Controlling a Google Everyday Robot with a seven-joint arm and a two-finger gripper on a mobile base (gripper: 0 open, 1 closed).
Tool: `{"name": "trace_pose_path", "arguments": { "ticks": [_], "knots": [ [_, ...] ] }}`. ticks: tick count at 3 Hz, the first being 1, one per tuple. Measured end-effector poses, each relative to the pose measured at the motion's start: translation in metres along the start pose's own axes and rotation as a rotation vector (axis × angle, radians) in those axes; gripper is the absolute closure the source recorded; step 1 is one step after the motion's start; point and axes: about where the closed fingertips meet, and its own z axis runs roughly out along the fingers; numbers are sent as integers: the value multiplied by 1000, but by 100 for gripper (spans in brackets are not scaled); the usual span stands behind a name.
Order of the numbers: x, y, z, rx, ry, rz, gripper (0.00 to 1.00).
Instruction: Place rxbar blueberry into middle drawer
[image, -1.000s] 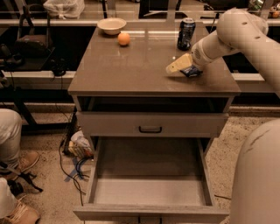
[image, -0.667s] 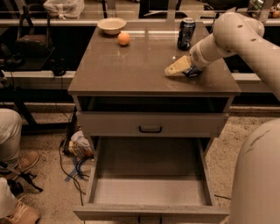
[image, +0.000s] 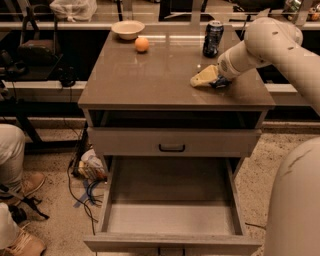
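My gripper (image: 202, 79) is low over the right side of the cabinet top (image: 150, 75), pointing left. A small dark blue piece, seemingly the rxbar blueberry (image: 220, 83), shows right beside it, under the wrist; most of it is hidden. I cannot tell whether the gripper holds it. The middle drawer (image: 170, 200) is pulled wide open below, and its pale floor is bare.
A dark blue drink can (image: 213, 39) stands just behind the gripper. An orange (image: 142, 44) and a pale bowl (image: 128, 29) sit at the back left. The upper drawer front with its black handle (image: 172, 147) is closed. A person's legs (image: 12, 165) and cables (image: 87, 190) are on the floor at left.
The gripper has shifted slightly left and down over the cabinet top. The drawer and the other objects have not moved.
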Motion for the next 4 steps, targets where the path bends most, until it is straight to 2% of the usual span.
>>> {"name": "trace_pose_path", "arguments": {
  "ticks": [2,3,4],
  "knots": [
    [-10,-5,-20,-9,-67,2,67],
    [-23,-6,-42,-27,-128,-14,90],
    [-35,-7,-73,-68,-220,-30,100]
  ]
}}
